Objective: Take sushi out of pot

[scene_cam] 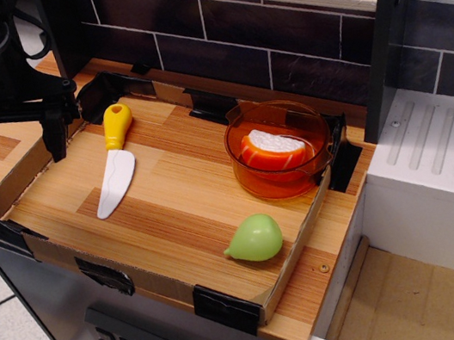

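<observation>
Observation.image: hand [13,140] spread empty at the counter's [176,231] left edge, sushi [274,149] in pot [282,161] far right.

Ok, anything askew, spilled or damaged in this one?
Nothing stands out. The sushi sits inside the upright pot, the pear and toy knife lie on the tray, and the gripper hangs open at the far left.

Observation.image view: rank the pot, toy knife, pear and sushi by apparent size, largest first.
1. pot, widest overall.
2. toy knife, longer than the pot is wide, but slim.
3. and 4. pear and sushi look alike; the sushi is partly hidden in the pot and farther away, so no ranking.
</observation>
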Robot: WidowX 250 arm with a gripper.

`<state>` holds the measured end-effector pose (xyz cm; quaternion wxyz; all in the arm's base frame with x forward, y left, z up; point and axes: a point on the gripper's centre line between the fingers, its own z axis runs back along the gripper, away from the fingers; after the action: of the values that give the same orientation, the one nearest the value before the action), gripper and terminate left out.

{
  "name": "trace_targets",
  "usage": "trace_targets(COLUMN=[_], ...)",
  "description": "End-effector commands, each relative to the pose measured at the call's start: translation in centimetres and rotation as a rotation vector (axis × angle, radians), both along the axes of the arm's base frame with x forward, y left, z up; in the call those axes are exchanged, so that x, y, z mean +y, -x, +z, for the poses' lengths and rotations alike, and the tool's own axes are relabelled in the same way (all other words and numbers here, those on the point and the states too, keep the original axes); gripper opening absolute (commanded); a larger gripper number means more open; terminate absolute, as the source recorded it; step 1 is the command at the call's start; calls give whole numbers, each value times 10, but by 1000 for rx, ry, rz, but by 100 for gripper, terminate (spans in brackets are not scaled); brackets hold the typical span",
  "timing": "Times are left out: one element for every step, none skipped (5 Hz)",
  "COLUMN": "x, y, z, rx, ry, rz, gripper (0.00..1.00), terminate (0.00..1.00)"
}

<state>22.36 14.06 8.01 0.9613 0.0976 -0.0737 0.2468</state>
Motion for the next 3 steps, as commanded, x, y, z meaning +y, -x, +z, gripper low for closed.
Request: trace_targets(x=[0, -21, -45], y=[0, -9, -28], z=[0, 22, 46], rx=[0, -61, -114], ry=[0, 16, 15], rz=[0, 76, 183], gripper=[100, 100, 100], terminate=[0, 0, 0])
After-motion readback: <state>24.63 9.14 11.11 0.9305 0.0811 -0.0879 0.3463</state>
